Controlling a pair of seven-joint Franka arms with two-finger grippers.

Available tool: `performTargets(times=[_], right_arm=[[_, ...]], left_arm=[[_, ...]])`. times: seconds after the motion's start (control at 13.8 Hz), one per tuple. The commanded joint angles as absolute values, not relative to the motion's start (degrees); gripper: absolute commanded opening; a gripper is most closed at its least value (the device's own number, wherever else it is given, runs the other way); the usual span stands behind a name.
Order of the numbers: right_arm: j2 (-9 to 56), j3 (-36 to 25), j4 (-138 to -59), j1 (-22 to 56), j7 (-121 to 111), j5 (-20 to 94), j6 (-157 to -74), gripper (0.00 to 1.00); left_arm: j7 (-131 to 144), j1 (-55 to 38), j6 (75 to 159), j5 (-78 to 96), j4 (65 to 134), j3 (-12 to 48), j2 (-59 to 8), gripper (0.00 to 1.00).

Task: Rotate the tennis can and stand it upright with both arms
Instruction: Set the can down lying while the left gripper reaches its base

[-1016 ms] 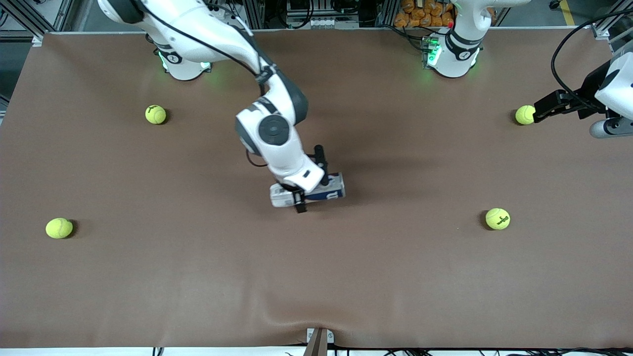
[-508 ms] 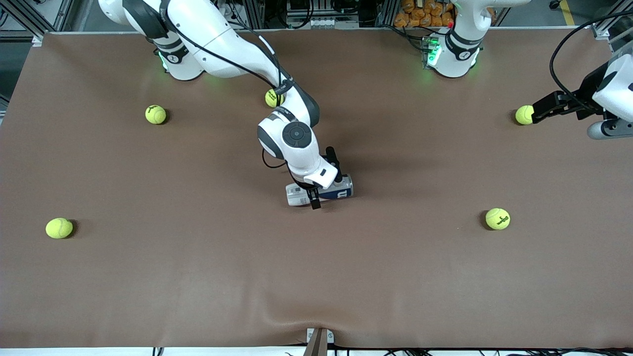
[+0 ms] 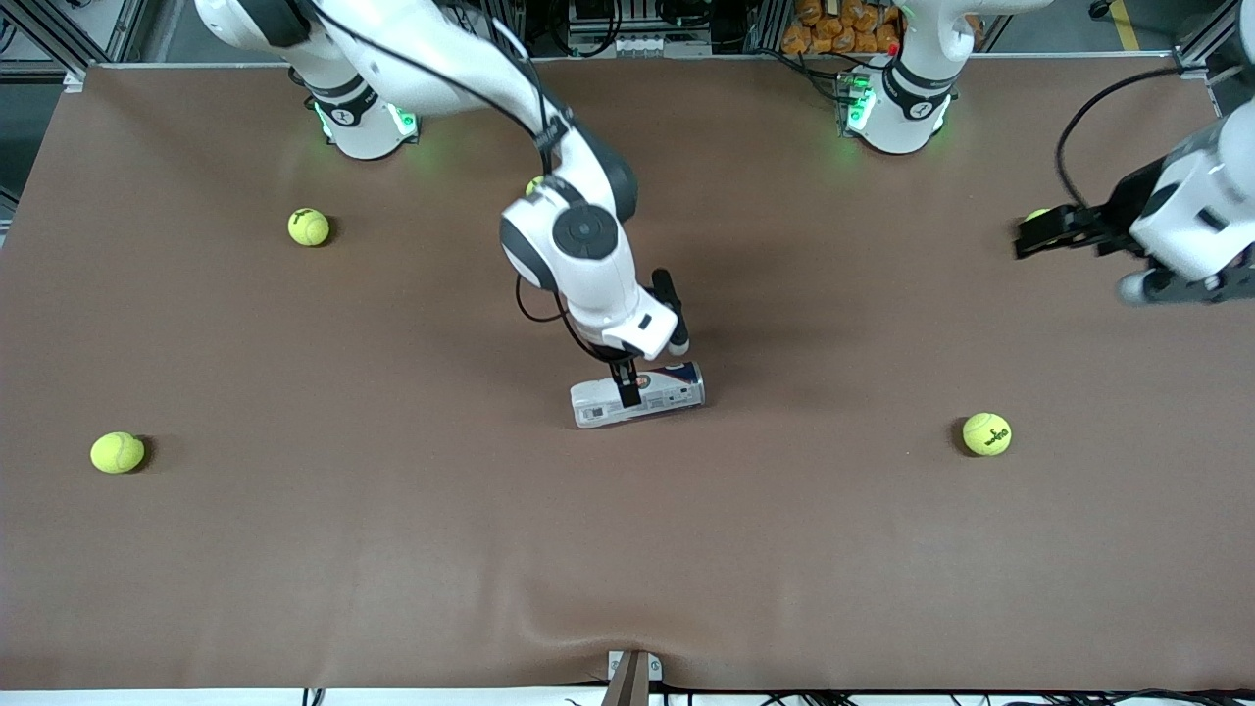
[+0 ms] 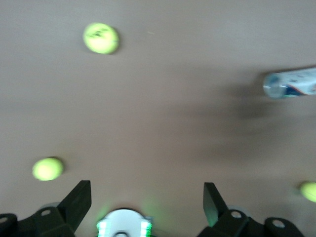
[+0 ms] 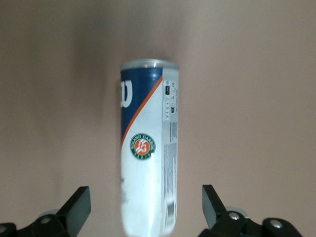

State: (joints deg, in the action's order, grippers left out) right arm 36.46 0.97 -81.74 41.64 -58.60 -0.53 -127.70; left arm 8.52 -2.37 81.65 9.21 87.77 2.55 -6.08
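Nearest the front camera, two tennis balls sit on the brown tabletop, one toward the right arm's end and one toward the left arm's end. Just farther back, mid-table, the tennis can lies flat on its side, lengthwise along the table, its navy-and-red end toward the left arm's end.

The right hand hangs directly over the can with its fingers spread wide apart, one to each side of the can and apart from it; it grips nothing. Judging by this, the step in hand is the rotating of the lying can, with the uprighting not yet begun. The next move seems to call for one end of the can to be lifted or braced while the other arm steadies it, so the left arm must come in from its end of the table.

The left hand is up over the tabletop near the left arm's end, fingers apart and empty, well apart from the can.

Farther back lie three more balls: one toward the right arm's end, one almost wholly hidden by the right arm's wrist, and one largely covered by the left hand. The can's lid end can be made out
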Motion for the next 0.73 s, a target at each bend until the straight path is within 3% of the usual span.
performTargets(times=[0.0, 0.22, 0.36, 0.65], right_arm=[[29.4, 0.2, -83.8, 40.6, -57.8, 3.2, -122.0, 1.00], [25.3, -0.7, -83.9, 33.0, -53.9, 3.3, -116.6, 1.00], [23.6, -0.9, -84.2, 27.7, -53.4, 3.3, -112.6, 1.00], [20.5, -1.5, -84.0, 14.4, -46.0, 3.5, -110.0, 1.00]], left_arm=[[9.7, -2.2, 83.8, 18.2, 87.1, 2.5, -12.5, 1.00], [11.1, -2.6, 88.8, 30.5, 88.9, 2.5, -20.1, 1.00], [11.2, -4.4, 96.8, 38.8, 94.7, 2.6, -22.8, 1.00], [11.1, -10.0, 112.8, 48.9, 104.7, 3.4, -23.1, 1.00]])
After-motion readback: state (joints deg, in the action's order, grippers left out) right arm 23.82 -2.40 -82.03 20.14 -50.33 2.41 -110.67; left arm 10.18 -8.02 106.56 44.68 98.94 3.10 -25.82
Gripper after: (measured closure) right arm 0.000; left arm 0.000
